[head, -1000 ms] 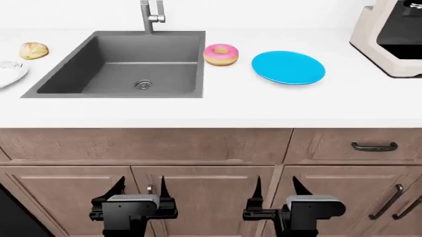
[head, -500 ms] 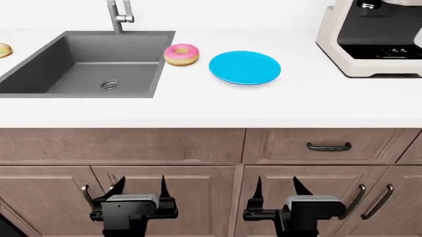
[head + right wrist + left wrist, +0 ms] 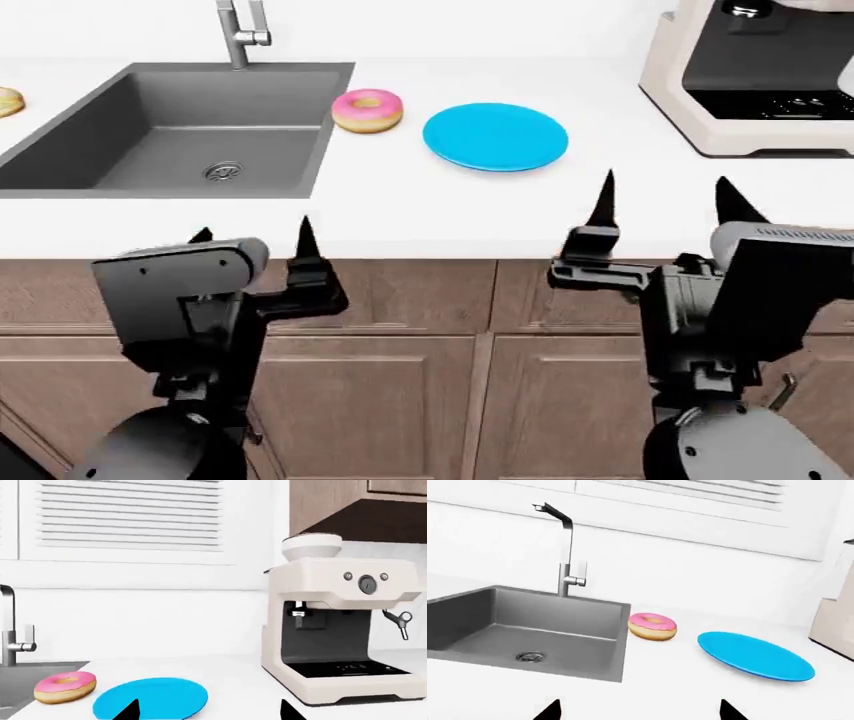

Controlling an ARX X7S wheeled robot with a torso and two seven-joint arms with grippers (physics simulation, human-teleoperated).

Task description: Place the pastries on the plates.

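Observation:
The pink-iced ring donut [image 3: 367, 110] [image 3: 652, 626] [image 3: 65, 687] lies on the white counter between the sink and the blue plate [image 3: 495, 137] [image 3: 755, 656] [image 3: 150, 698]. A sliver of the golden bun [image 3: 7, 102] shows at the head view's far left edge, beyond the sink. The white patterned plate is out of view. My left gripper [image 3: 254, 235] [image 3: 639, 712] is open and empty at the counter's front edge, well short of the donut. My right gripper [image 3: 665, 195] [image 3: 209, 711] is open and empty, in front of the blue plate and to its right.
A grey sink [image 3: 174, 125] [image 3: 527, 630] with a faucet [image 3: 240, 30] [image 3: 566, 555] fills the counter's left. A cream coffee machine [image 3: 754, 75] [image 3: 340, 630] stands at the back right. Wooden cabinets and drawers [image 3: 427, 300] run below the counter.
Both arms have risen from low in front of the cabinets to counter height. Over the second, the head view shifted right, so the sink, donut and plate slid left.

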